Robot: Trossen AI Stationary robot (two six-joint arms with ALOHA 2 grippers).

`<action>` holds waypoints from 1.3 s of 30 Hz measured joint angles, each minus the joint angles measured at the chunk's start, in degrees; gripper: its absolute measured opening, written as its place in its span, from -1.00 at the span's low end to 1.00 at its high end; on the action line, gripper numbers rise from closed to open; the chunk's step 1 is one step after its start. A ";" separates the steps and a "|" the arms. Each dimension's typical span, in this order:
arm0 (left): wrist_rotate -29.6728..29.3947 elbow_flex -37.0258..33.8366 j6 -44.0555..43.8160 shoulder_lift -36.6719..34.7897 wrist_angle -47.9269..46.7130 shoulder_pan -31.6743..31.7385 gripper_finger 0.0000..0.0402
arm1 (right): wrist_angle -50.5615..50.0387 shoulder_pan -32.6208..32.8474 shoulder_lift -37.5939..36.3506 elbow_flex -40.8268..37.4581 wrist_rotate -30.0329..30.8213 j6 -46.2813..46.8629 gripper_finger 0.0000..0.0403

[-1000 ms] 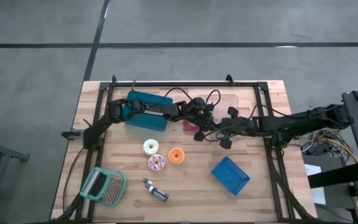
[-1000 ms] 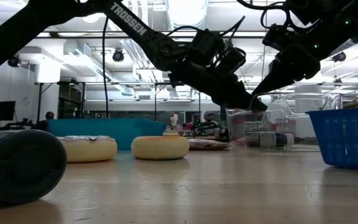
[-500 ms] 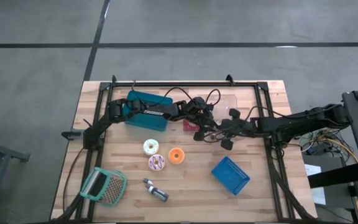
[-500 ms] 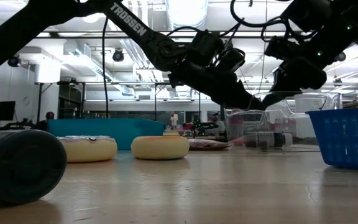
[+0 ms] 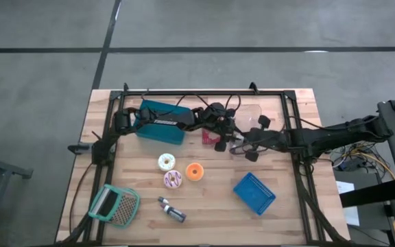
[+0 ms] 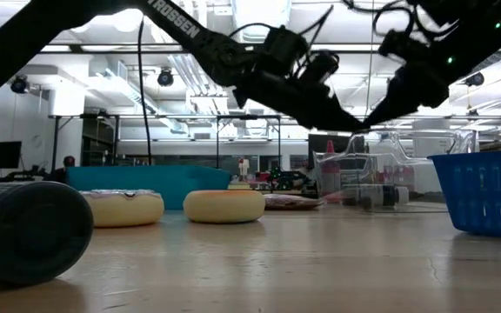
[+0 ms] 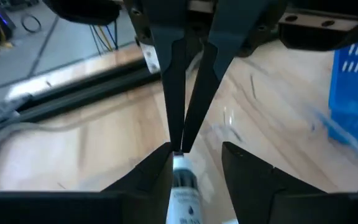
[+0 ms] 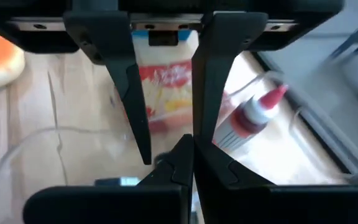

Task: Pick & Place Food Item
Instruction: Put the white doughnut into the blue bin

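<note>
Part open on the left gripper [image 7: 194,152], nothing gripped between its fingers. Pressed together to a point on the right gripper [image 8: 188,146]; no telling whether anything thin sits pinched at the tips. Both held above the table [image 5: 136,154], tip to tip and almost touching, a little back of the middle toward the far edge.

Beyond and between the left fingers, seen from the right wrist: a red and yellow snack packet [image 8: 163,81], flat on the wood. Just beside it, a red-tipped sauce bottle [image 8: 247,121] standing upright. Farther back, against the far edge, a clear plastic tub [image 5: 252,112].

Outward from there: a teal box [image 5: 160,123] toward the far left corner, under the left arm. Three doughnuts in the middle, one white [image 5: 166,162], one pink [image 5: 173,180], one orange [image 5: 195,171]. A blue basket [image 5: 254,193] toward the near right corner.

Judging by this: early in the task. Approach made, left gripper pointing past the packet, probably the item wanted. Not yet lowered, not yet closed, nothing lifted. Grasp, carry and set-down all left to do, perhaps into the blue basket or the tub, though hard to say which
</note>
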 joint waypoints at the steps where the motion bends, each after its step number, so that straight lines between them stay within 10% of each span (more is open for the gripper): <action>1: -0.06 -0.10 0.05 -0.51 0.13 0.00 -0.32 | 0.21 0.60 -0.95 0.00 0.73 -0.25 -0.96; 14: 0.62 -7.55 2.21 -10.72 -0.17 -0.09 -0.31 | 6.98 5.76 -10.11 -2.79 2.05 -6.38 -0.96; 25: 0.16 -41.09 -2.87 -39.25 11.19 0.02 -0.31 | 14.37 6.23 -17.10 -7.57 -13.06 -10.12 -0.89; 39: -3.60 -72.49 -15.09 -68.08 16.15 -0.80 -0.31 | 17.90 6.21 -17.20 -8.52 -13.86 -9.68 -0.19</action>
